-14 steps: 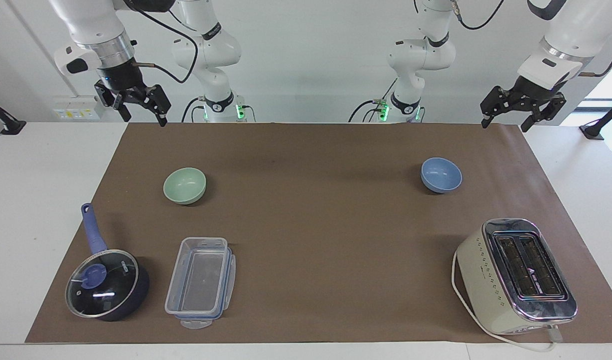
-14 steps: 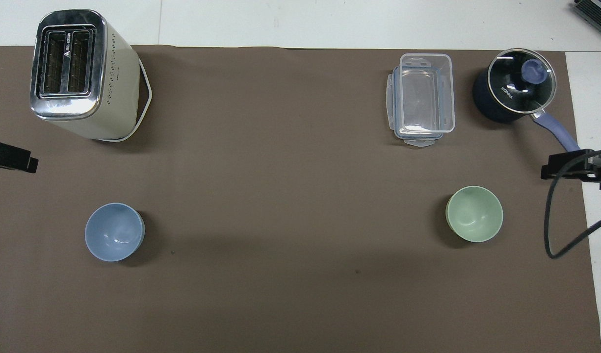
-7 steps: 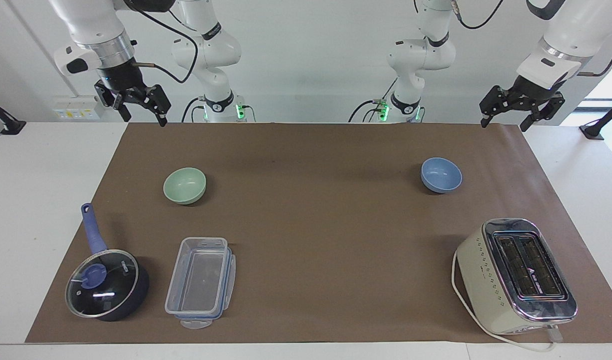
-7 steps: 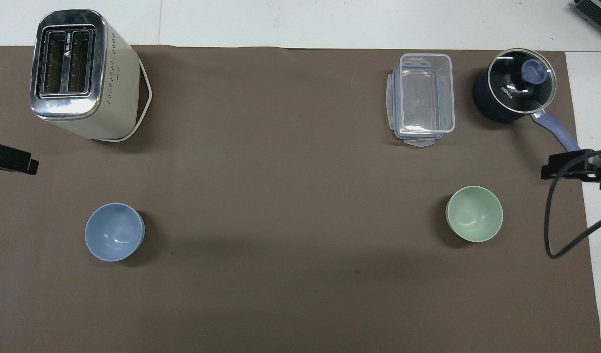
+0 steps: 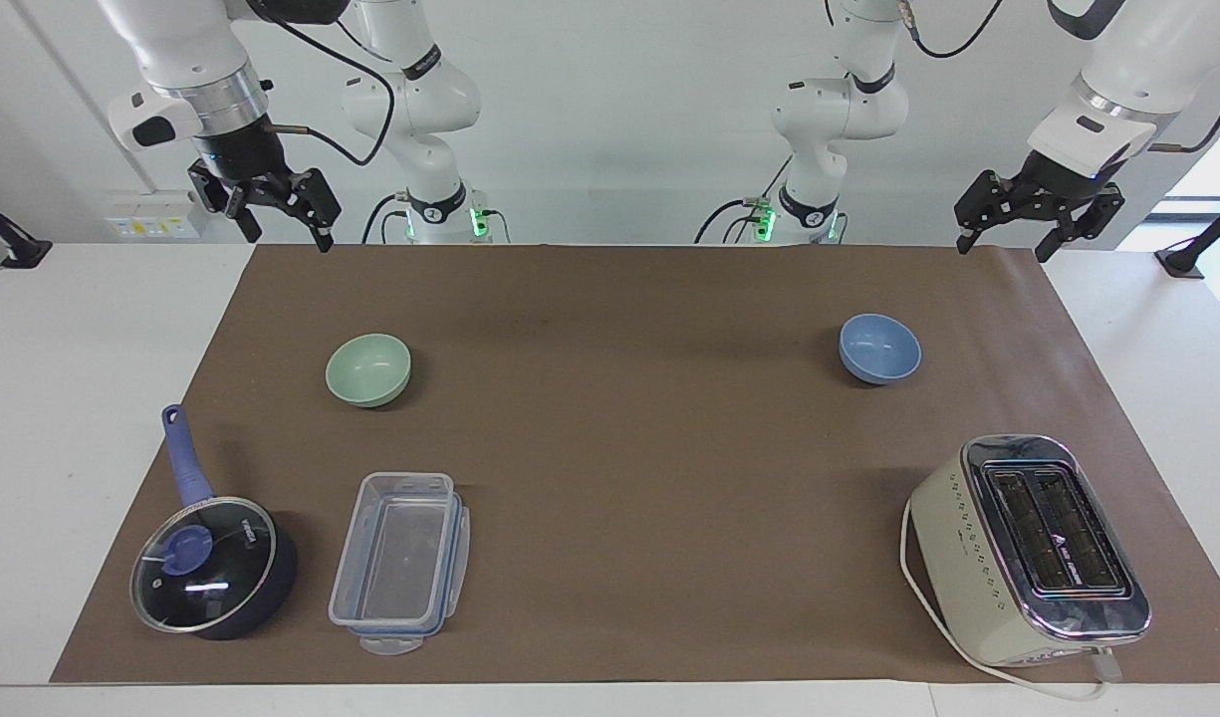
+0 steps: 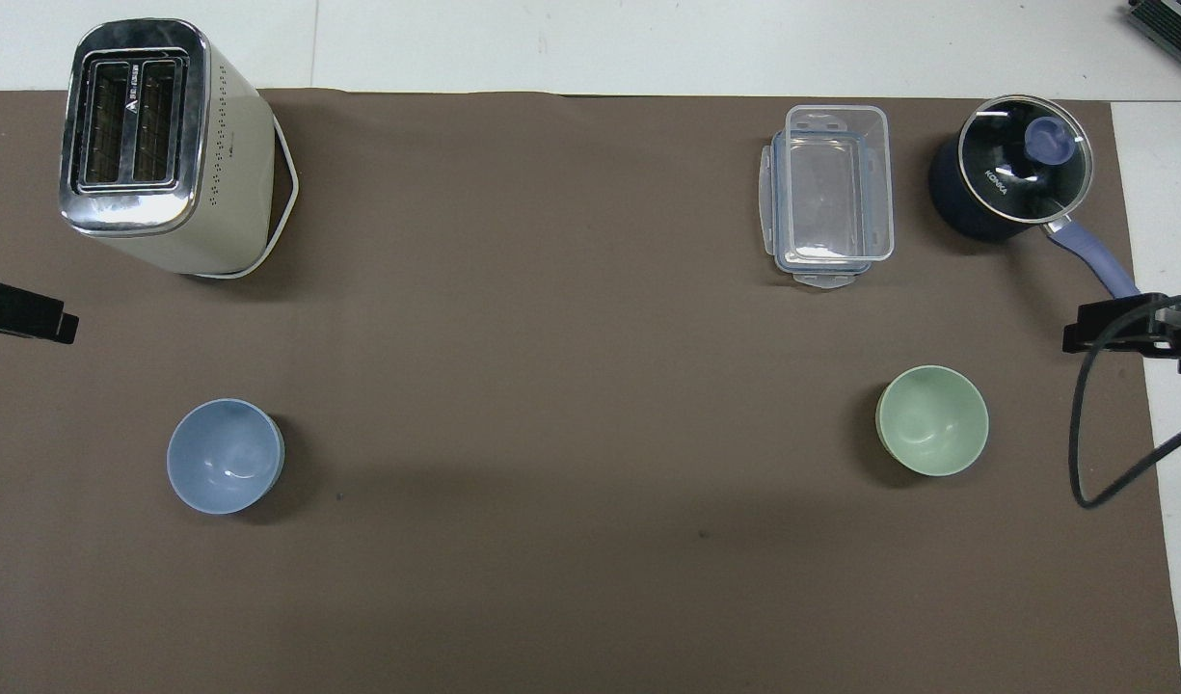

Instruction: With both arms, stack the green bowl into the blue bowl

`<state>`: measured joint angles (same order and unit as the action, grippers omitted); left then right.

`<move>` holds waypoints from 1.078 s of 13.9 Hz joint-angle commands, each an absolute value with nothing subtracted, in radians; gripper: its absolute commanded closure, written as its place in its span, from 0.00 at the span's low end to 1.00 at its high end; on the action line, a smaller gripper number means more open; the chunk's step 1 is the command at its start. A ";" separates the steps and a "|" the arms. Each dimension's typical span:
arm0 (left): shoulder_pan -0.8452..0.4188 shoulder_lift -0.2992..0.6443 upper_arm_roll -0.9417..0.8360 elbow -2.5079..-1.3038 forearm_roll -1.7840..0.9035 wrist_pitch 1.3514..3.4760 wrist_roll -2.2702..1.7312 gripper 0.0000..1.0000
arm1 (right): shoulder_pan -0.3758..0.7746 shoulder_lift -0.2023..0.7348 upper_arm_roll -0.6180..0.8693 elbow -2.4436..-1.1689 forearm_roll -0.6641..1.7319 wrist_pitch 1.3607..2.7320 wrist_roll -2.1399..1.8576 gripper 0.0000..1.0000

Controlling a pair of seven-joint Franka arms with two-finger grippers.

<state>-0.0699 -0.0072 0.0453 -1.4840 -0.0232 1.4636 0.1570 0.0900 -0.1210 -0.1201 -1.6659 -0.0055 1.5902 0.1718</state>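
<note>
- Sitting apart, unstacked: small round pale mint-green bowl [image 5: 367, 369], small round periwinkle-blue bowl [image 5: 879, 348].
- Hanging high w/ fingers spread, empty: left gripper [image 5: 1003, 239], right gripper [image 5: 284, 235].
- Remaining: pick-up, stacking.

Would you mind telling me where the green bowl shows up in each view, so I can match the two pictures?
Facing view: the green bowl sits left of centre, above the clear box.
Overhead view: the green bowl sits at the right, below the clear box.
Shared landmark: the saucepan, beside the clear box, farther from the robots than the bowl.
</note>
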 commanded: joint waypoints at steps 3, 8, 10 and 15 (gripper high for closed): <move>0.000 -0.075 0.052 -1.670 -0.037 1.593 0.173 0.00 | 0.086 -0.127 -0.123 -1.669 0.015 1.591 0.147 0.00; 0.038 -0.112 0.052 -1.963 -0.107 1.848 0.229 0.00 | 0.086 -0.127 -0.123 -1.669 0.015 1.591 0.147 0.00; 0.038 -0.123 0.052 -2.066 -0.117 1.928 0.230 0.00 | 0.086 -0.129 -0.123 -1.669 0.015 1.591 0.147 0.00; 0.069 -0.097 0.052 -2.250 -0.192 2.130 0.273 0.02 | 0.086 -0.129 -0.123 -1.669 0.015 1.591 0.147 0.00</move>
